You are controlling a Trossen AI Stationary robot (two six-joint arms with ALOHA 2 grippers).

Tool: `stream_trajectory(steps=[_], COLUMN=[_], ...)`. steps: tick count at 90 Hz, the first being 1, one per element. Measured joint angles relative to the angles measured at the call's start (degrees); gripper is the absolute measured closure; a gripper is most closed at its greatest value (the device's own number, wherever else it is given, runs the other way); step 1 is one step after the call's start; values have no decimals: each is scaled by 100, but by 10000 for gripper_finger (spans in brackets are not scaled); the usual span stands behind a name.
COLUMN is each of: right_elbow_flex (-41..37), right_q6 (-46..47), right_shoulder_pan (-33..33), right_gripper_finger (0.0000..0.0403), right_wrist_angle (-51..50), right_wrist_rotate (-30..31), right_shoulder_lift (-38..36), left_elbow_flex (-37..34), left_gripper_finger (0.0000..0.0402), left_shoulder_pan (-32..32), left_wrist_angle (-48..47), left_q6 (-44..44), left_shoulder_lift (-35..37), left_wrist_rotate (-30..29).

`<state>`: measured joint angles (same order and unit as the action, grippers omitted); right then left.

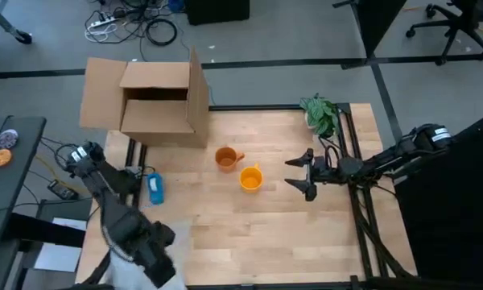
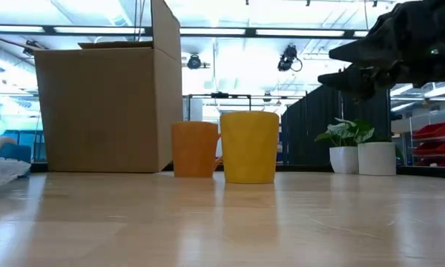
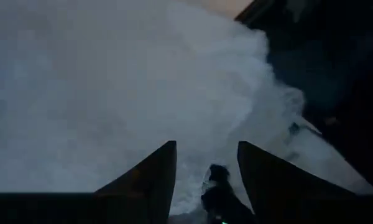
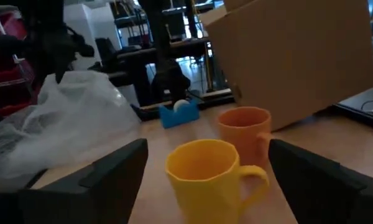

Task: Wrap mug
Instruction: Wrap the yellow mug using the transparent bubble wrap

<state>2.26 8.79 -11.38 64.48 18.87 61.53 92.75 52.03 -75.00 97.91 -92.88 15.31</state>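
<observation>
Near the middle of the desk [image 1: 225, 234] stand two mugs close together, the yellow mug [image 1: 250, 178] nearer to the right gripper [image 1: 299, 173], the orange mug [image 1: 226, 158] just behind it. The right gripper hovers with jaws wide apart, the yellow mug straight ahead between their lines but not yet reached. At the desk's left front corner the left gripper [image 3: 205, 180], jaws apart, seems pressed into the white wrapping material [image 4: 62, 118]. A good grasp needs a level approach, avoiding the handle
</observation>
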Motion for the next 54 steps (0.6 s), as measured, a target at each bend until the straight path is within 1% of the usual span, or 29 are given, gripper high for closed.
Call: stream_trajectory(steps=[13,21,28,40,47,54], right_elbow_flex=[0,0,0,0,0,0], right_q6=[16,18,18,40,75,139], right_shoulder_pan=[-15,-15,-15,-15,-15,-21], right_gripper_finger=[87,87,87,87,87,87], right_wrist_angle=[-27,-32,-39,-89,-97,-128], right_wrist_rotate=[1,2,2,2,2,-19], right_shoulder_lift=[38,36,36,36,36,36], left_elbow_flex=[124,78,77,77,77,75], left_gripper_finger=[246,245,245,252,274,311], left_shoulder_pan=[387,527,561,540,492,372], left_wrist_angle=[-281,-236,-239,-417,-683,-938], left_q6=[-4,-254,-875,-2257,-2902,-3344], left_shoulder_lift=[-287,-501,-744,-1233,-1527,-1775], left_wrist_rotate=[-380,-723,-1010,-1348,-1604,-1871])
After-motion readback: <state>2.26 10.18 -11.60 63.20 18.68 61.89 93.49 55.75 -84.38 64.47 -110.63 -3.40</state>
